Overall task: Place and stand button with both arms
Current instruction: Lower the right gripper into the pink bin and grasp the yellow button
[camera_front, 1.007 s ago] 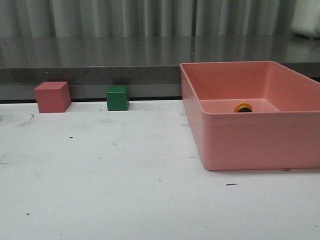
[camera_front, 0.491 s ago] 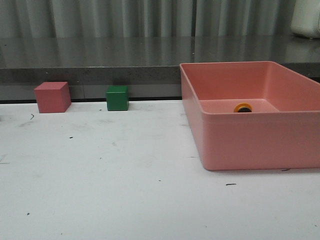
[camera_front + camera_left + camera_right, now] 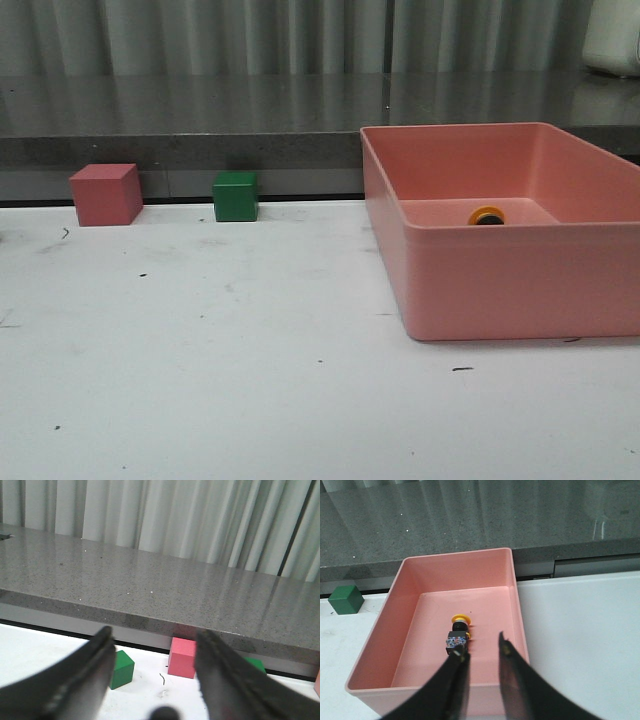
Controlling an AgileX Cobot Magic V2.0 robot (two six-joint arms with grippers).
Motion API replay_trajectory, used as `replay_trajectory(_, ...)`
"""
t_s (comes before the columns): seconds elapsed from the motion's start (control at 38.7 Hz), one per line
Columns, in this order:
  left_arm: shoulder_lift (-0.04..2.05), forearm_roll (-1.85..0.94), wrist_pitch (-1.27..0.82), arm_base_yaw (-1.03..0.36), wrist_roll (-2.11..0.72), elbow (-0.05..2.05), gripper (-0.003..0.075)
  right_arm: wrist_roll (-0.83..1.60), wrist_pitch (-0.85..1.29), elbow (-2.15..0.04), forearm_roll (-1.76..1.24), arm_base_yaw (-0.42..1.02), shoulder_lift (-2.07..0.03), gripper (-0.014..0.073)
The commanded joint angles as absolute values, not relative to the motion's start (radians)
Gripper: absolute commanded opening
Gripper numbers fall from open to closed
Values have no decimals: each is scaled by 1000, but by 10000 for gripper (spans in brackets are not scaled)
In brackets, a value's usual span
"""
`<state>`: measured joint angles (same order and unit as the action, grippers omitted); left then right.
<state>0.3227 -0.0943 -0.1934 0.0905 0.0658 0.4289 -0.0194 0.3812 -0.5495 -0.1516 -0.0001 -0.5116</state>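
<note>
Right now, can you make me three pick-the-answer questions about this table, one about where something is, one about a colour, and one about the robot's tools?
1. Where is the button?
A. inside the pink bin
B. on the green cube
C. on the grey ledge

2. What colour is the button's cap?
A. blue
B. yellow-orange
C. white

3. How is the right tool?
A. shut on the button
B. holding a cube
C. open and holding nothing

Answers: 1 A, the right wrist view shows it lying on the bin's floor. 2 B, the round cap is yellow-orange. 3 C, its fingers stand apart with the button beyond them.
</note>
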Motion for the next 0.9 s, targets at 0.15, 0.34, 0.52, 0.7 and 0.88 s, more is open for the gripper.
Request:
replay_trajectory(0.15,337,-97,-106,90,69,463,654,-16,300,-583,-162,-6,-518,664)
replay_trajectory(0.34,337,-97,-106,90,69,463,629,-16,256,-601,-170,-6,-561,642)
replay_trajectory(0.52,337,-97,-106,90,69,463,617,-16,225,-764,-170,-5,-830,642)
replay_trajectory(0.7,337,-97,-110,90,69,463,617,-16,331,-977,-171,73,-1125,642)
replay_trajectory(0.88,337,-97,-110,90,69,463,617,-17,393,-1128,-171,177,-1359,642)
